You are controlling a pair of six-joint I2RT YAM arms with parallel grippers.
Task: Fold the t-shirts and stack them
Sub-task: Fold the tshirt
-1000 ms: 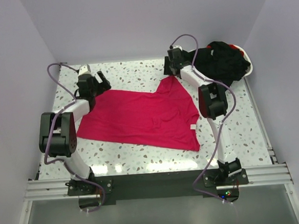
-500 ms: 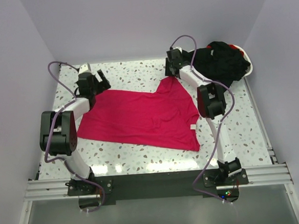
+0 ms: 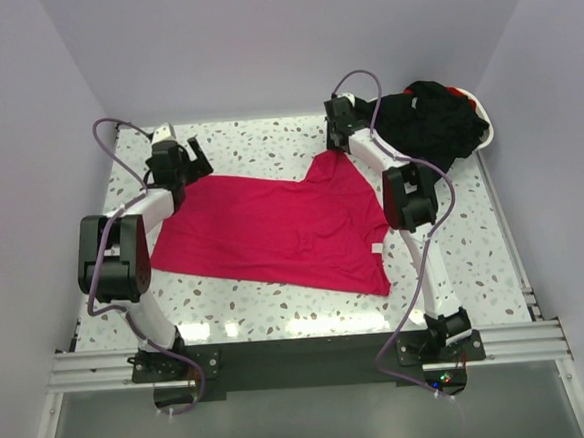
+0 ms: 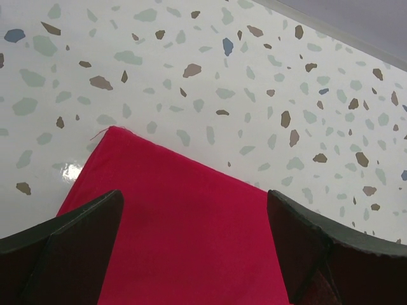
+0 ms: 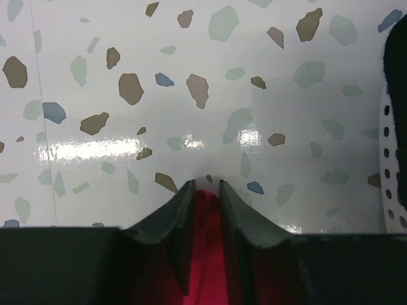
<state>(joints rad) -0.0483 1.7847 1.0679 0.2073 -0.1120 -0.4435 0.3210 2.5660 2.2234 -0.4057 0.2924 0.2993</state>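
Observation:
The pinkish-red t-shirt (image 3: pixel 272 225) lies spread flat on the speckled table, its small white label (image 3: pixel 376 247) near the right edge. My left gripper (image 3: pixel 189 156) hovers open over the shirt's far left corner (image 4: pixel 184 222), a finger (image 4: pixel 82 229) on each side and nothing between them. At the far right corner, my right gripper (image 3: pixel 335 144) has its jaws nearly together with a fold of red fabric (image 5: pixel 206 254) pinched in the narrow gap (image 5: pixel 205 185). The black t-shirts (image 3: pixel 433 119) sit heaped in the basket.
The white perforated basket (image 3: pixel 484 130) stands at the back right corner; its wall (image 5: pixel 389 159) shows at the right edge of the right wrist view. Grey walls enclose the table on three sides. Bare table (image 3: pixel 267 141) lies behind the red shirt.
The right gripper's jaws have closed in on the shirt's far right corner. The left gripper has edged slightly back and left, still open. The shirt lies as before.

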